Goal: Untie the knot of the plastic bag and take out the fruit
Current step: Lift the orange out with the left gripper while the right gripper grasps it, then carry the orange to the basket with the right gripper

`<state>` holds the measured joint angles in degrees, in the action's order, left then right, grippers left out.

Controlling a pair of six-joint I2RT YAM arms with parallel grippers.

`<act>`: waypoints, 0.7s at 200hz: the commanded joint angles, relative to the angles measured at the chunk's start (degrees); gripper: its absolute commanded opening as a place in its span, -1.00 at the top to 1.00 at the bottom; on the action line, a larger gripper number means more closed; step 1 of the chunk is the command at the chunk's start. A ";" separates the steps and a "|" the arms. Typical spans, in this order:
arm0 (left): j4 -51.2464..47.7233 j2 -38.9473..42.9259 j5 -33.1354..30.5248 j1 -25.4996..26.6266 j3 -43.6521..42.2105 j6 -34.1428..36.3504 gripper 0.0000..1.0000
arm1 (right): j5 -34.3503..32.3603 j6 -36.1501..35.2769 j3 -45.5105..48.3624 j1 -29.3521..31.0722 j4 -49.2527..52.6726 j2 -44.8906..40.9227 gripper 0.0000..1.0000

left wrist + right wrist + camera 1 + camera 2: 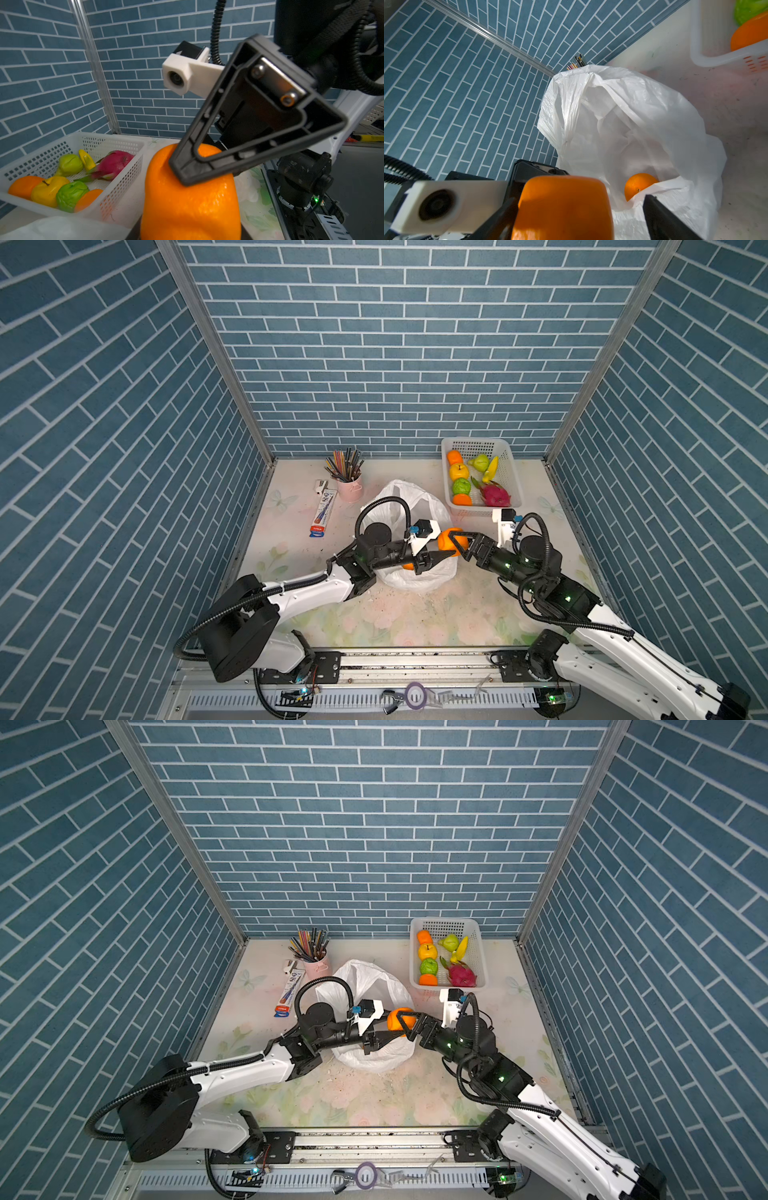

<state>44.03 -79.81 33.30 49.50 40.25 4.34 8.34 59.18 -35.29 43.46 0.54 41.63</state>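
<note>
Inside plastic bag (633, 116), second orange (638, 185) (right wrist view), half-hidden from above

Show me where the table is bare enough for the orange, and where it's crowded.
Bare: the front of the table, between the plastic bag and the front rail; the strip between the basket and the right wall; the back gap between pencil cup and basket. Crowded: the middle, where the left gripper and right gripper meet at the orange over the bag.
</note>
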 commanded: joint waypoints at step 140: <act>-3.54 1.85 -10.14 1.82 4.67 0.08 -0.75 | 1.08 -4.11 -6.79 -5.36 -2.58 1.81 -0.10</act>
<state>41.89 -80.25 27.16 51.27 44.75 6.63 11.99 59.51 -38.50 40.86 -3.95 43.33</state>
